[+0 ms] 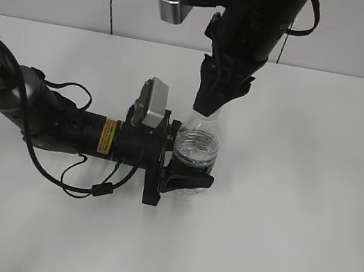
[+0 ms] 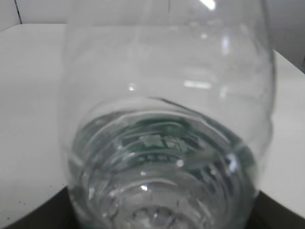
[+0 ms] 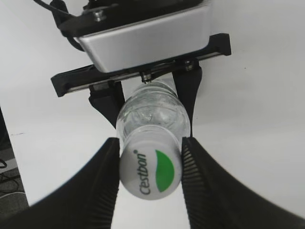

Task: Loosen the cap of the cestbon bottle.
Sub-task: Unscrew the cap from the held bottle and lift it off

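Water partly fills the upright cestbon bottle (image 1: pixel 195 154), cap (image 3: pixel 150 171) on.

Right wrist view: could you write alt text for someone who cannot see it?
Seen from above, a white cap marked "Cestbon" with a green half-circle sits gripped between the two black fingers of the right tool. Below, the clear bottle is clamped by the left tool on a white table.

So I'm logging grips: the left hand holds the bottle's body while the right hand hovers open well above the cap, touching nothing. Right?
Not quite. The left hand does hold the cestbon bottle by its body, but the right hand is not clear of the cap: the right wrist view shows its fingers pressed against both sides of it.
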Action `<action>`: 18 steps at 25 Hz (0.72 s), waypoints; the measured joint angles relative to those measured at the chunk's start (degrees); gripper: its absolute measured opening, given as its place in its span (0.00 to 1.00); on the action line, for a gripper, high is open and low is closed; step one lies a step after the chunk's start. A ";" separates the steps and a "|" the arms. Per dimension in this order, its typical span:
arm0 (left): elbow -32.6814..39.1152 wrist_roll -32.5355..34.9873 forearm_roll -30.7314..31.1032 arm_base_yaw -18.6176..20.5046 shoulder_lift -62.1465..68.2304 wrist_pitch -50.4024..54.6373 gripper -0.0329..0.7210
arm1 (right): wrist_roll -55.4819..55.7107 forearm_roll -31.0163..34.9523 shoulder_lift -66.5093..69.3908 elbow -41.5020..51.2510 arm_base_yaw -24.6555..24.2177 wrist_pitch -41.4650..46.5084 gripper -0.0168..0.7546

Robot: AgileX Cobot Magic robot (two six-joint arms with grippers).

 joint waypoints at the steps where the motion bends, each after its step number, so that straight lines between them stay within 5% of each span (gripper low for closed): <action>1: 0.00 -0.06 0.00 0.00 0.00 0.00 0.59 | -1.40 0.00 0.00 -0.02 0.00 0.00 0.41; 18: 0.00 -0.22 0.00 0.00 0.00 0.00 0.59 | -5.71 -0.04 0.00 -0.12 0.00 0.04 0.42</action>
